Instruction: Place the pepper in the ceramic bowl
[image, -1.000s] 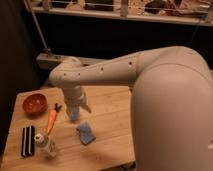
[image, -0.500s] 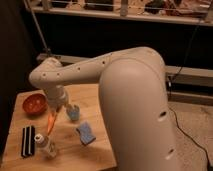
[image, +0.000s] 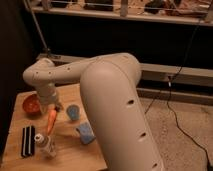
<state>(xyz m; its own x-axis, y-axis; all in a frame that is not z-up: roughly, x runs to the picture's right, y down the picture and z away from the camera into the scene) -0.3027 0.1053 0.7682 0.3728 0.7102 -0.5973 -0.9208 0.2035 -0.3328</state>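
Right, the relation I care about here is between the gripper (image: 53, 107) and the pepper (image: 51, 121). The gripper hangs at the end of the pale arm (image: 107, 95), over the far-left part of the tabletop (image: 67, 152), and the pepper's upper end sits right under it. From there the pepper's long axis runs down and slightly to the left in the camera view, its lower tip pointing at a small pale container (image: 43, 142) beside a black striped block (image: 27, 141). The jaws are standing open over the pepper, and the pepper is lying flat on the wood.

The ceramic bowl (image: 30, 106) sits just to the view's left of the gripper, near the tabletop's left edge, close to the pepper's upper end but apart from it. I judge the coming move to be lowering the open gripper and closing it on the pepper, before a short sideways carry toward that bowl. The pepper looks about as long as the bowl is wide, so its axis would need to lie across the bowl rather than hang over the rim. A blue cup (image: 73, 112) and a blue sponge (image: 86, 133) lie on the far side, away from that path.
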